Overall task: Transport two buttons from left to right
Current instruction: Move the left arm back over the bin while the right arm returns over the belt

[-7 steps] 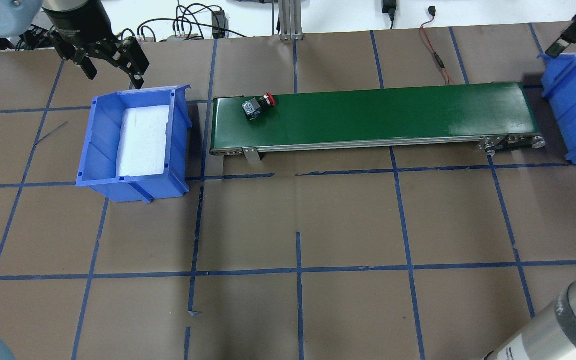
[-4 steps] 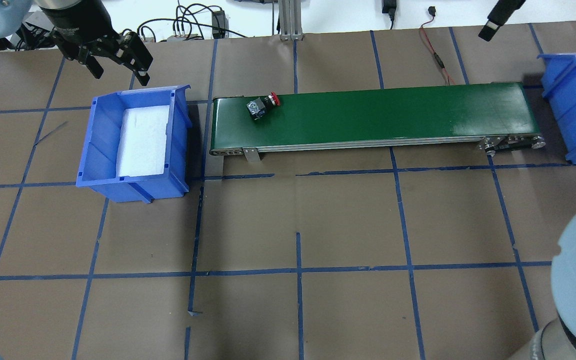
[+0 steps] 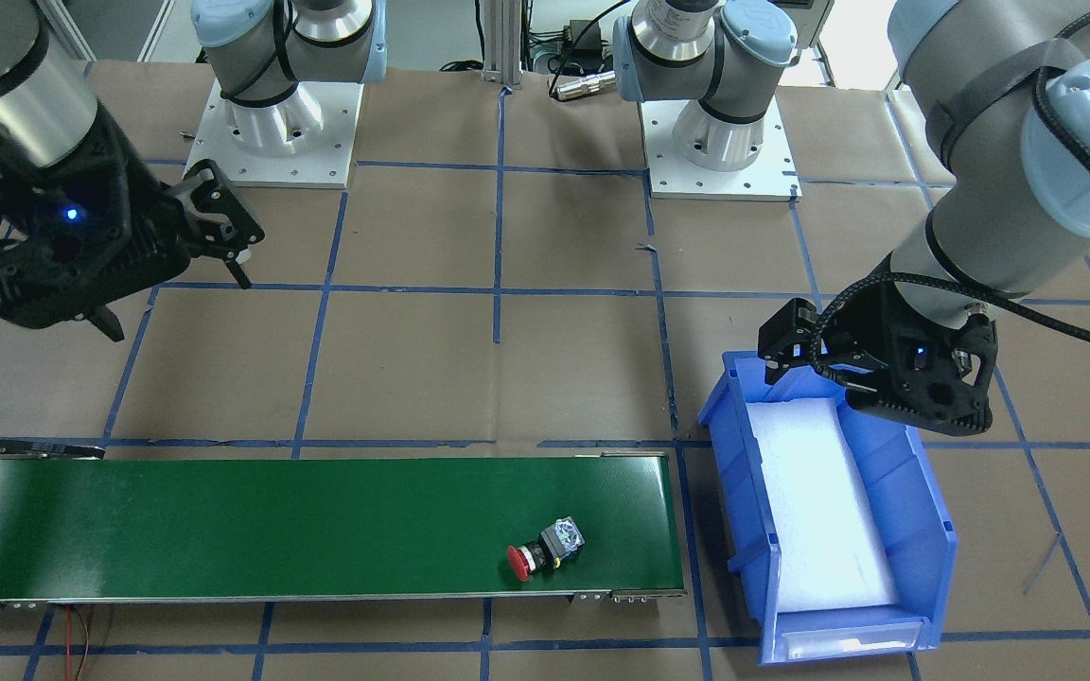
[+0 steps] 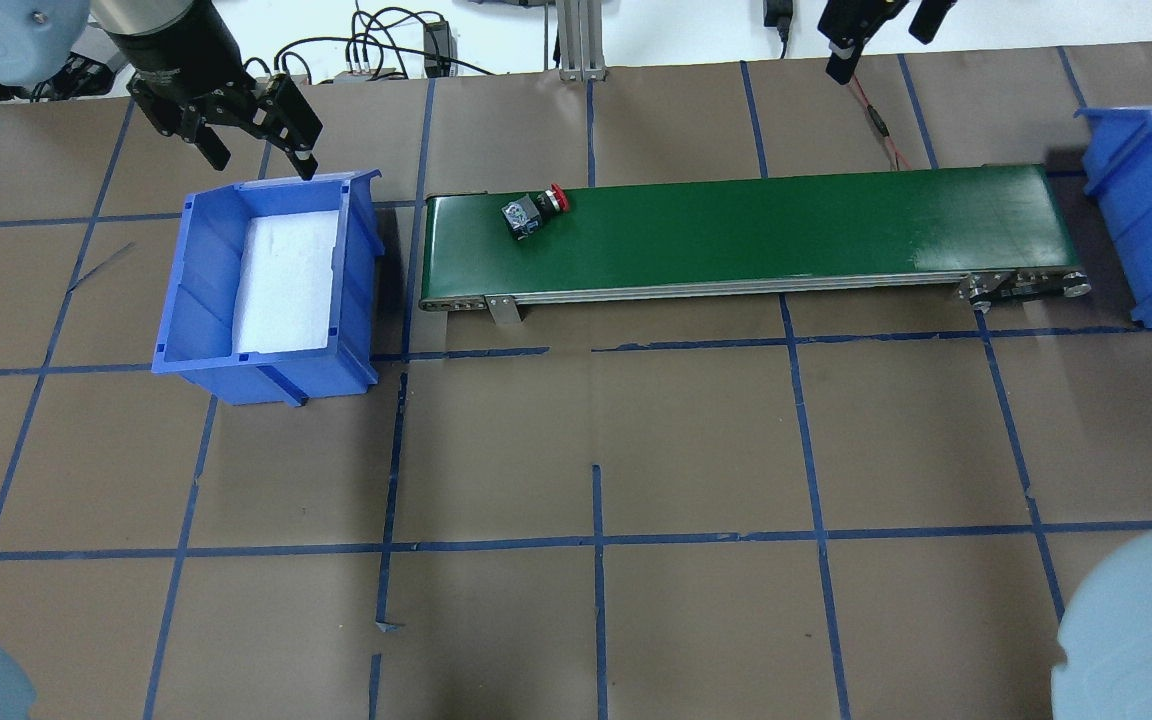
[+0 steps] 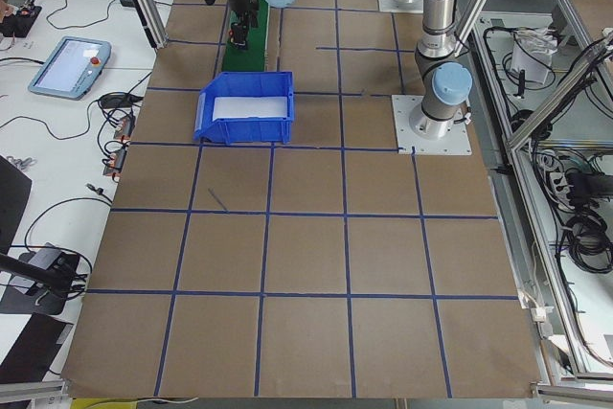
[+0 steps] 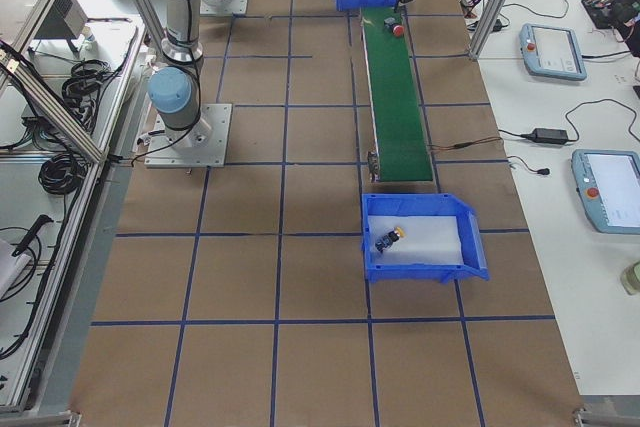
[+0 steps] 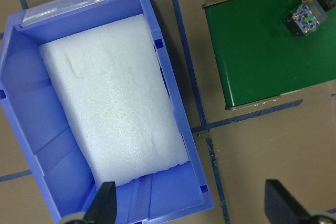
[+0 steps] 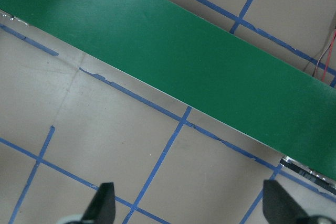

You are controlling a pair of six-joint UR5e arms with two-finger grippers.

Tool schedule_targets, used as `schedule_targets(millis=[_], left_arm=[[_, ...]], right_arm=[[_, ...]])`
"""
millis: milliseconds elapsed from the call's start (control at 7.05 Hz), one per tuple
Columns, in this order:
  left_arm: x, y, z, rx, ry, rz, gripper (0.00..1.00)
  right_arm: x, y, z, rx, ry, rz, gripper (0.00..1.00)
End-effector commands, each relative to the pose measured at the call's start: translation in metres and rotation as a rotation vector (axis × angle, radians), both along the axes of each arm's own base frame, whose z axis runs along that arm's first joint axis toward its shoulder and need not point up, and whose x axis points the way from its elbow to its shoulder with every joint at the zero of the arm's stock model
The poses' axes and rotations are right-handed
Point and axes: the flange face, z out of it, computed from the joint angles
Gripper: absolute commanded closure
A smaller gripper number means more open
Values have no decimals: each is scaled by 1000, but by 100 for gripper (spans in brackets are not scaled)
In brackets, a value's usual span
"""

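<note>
The red-capped button [image 4: 534,212] lies on its side near the left end of the green conveyor belt [image 4: 786,225], also visible in the front view [image 3: 545,549] and the left wrist view [image 7: 307,14]. A yellow-capped button [image 6: 388,238] rests on white foam in the right blue bin [image 6: 425,267]. My left gripper [image 4: 261,160] hangs open and holds nothing over the far rim of the left blue bin [image 4: 186,300]. My right gripper [image 4: 876,35] is open with nothing in it beyond the belt's far edge, right of its middle.
The left bin [image 3: 923,501] holds only a white foam pad. Cables and a red wire [image 4: 871,110] lie along the far table edge behind the belt. Both robot bases [image 3: 271,142] stand on the near side. Blue tape lines grid the brown table.
The red button has travelled a little to the right along the belt. My right gripper has swung left, away from the right bin. My left gripper shifted slightly right toward the left bin's rim.
</note>
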Motion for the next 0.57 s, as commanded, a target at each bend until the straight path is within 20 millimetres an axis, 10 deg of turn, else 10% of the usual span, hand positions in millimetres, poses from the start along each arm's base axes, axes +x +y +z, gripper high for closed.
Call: schedule_targets(millis=[0,425], left_arm=[[-1,0,0,0,-1,-1,0],[-2,3,-1,5,-8,-5,0]], right_arm=[[3,51,-7,-5,24,-47,0],[-46,106,-41,38,27,-202,0]])
